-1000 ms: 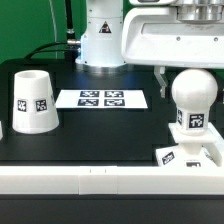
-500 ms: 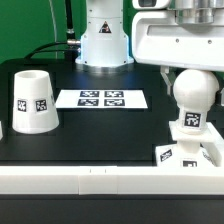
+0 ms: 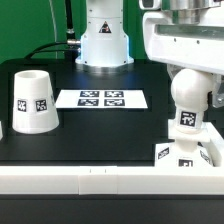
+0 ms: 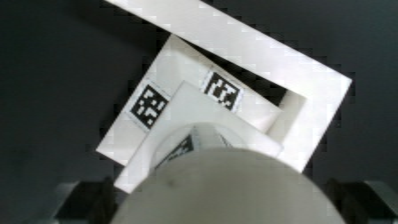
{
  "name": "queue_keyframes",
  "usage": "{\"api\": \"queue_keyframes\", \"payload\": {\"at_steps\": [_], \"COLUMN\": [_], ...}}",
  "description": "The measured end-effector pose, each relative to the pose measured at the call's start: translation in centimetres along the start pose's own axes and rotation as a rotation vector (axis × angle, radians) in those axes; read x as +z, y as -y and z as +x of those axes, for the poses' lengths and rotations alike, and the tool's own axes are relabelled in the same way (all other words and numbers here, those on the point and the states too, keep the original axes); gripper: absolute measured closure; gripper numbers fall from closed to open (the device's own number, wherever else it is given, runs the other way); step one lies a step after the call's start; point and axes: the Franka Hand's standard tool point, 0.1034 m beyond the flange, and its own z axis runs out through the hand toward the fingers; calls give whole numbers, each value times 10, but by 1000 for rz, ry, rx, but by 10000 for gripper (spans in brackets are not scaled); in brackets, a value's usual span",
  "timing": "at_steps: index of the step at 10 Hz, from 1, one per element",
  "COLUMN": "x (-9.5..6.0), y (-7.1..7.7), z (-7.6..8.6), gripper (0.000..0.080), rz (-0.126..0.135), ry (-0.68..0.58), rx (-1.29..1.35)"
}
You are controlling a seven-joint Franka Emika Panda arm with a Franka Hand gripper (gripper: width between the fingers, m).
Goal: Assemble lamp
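Note:
My gripper (image 3: 192, 90) is shut on the round head of the white bulb (image 3: 190, 98) and holds it upright at the exterior view's right. The bulb's tagged stem (image 3: 187, 120) points down at the small square stepped base (image 3: 185, 155). I cannot tell whether stem and base touch. In the wrist view the bulb's head (image 4: 222, 180) fills the foreground between the dark fingers (image 4: 80, 200), with the tagged base (image 4: 187, 100) beyond it. The tapered shade (image 3: 33, 101) stands upright at the exterior view's left, far from the gripper.
The marker board (image 3: 102, 99) lies flat at the middle back of the black table. The arm's white pedestal (image 3: 105, 40) stands behind it. A white rail (image 3: 100, 180) runs along the table's front edge, right by the base. A small white object (image 3: 2, 128) shows at the left border.
The gripper has kept the bulb at about the same height. The hand has turned in place. The shade has not moved, but the base has turned with the bulb.

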Motion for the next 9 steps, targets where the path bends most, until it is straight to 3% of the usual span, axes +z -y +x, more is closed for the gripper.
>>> {"api": "queue_keyframes", "payload": {"at_steps": [1,2,3,4,7,9], "x": [0,0,-1,-4,-10,-9], "y": [0,0,-3,-6,-11,-27], "z": [0,0,0,-5,-21,-23], "gripper": [159,159,118,118,101,101], "rz": [1,-1,-16,-34,-48,-48], "ry": [0,1,7,19,38,49], "rx": [-6,-37,-114,-177,-595,-770]}}
